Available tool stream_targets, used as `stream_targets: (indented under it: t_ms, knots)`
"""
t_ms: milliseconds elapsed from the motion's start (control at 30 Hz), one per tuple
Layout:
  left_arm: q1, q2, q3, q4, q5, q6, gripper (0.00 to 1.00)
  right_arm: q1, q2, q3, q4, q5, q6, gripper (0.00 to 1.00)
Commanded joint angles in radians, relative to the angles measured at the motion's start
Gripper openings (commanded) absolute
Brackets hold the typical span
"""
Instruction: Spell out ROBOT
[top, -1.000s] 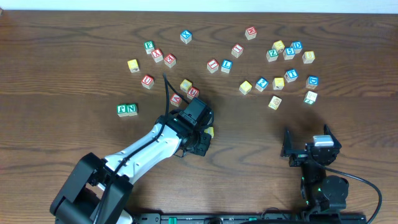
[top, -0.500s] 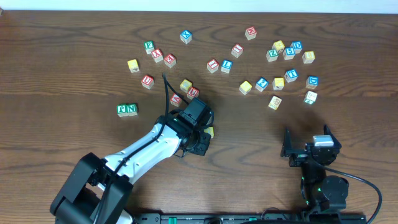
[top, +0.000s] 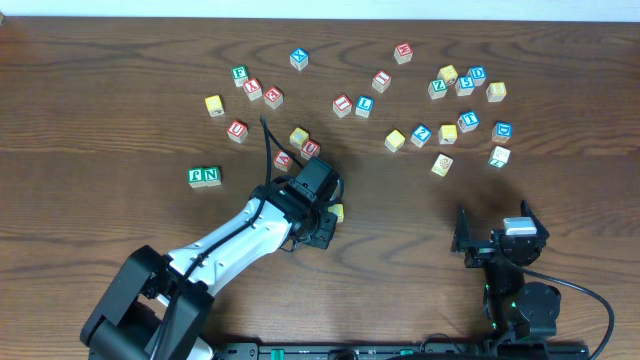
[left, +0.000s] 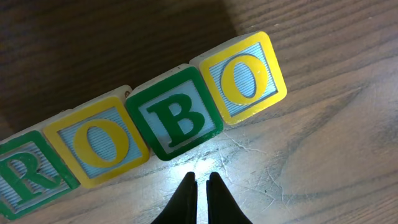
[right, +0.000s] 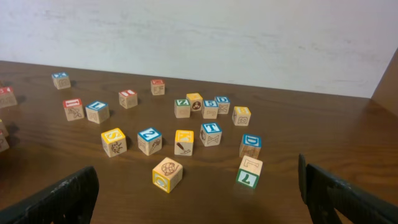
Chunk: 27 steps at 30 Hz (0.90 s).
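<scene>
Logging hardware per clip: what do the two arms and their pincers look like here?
The left arm has a white link between black joints, with a thin black cable looping near its wrist. The left pincer is slim, dark and tapered to points. The right arm is mostly black with a pale grey block on top; the right pincer is broad and black.

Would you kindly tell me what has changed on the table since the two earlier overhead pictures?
Nothing has visibly changed. The left gripper stays shut just short of the R-O-B-O row, the right gripper stays open and parked, and the loose blocks lie where they were.
</scene>
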<state>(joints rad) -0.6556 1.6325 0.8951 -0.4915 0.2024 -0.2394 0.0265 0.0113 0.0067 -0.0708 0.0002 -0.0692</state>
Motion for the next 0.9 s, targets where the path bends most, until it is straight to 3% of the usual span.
stream_targets:
  t_ms: [0,867]
  knots:
    - [-0.001,0.014,-0.009,-0.003,-0.033,-0.009,0.07,-0.006,-0.005,-0.001,-0.005,0.009,0.009,0.99]
    - [-0.001,0.062,-0.008,0.050,-0.038,-0.005,0.08,-0.006,-0.005,-0.001,-0.005,0.009,0.009,0.99]
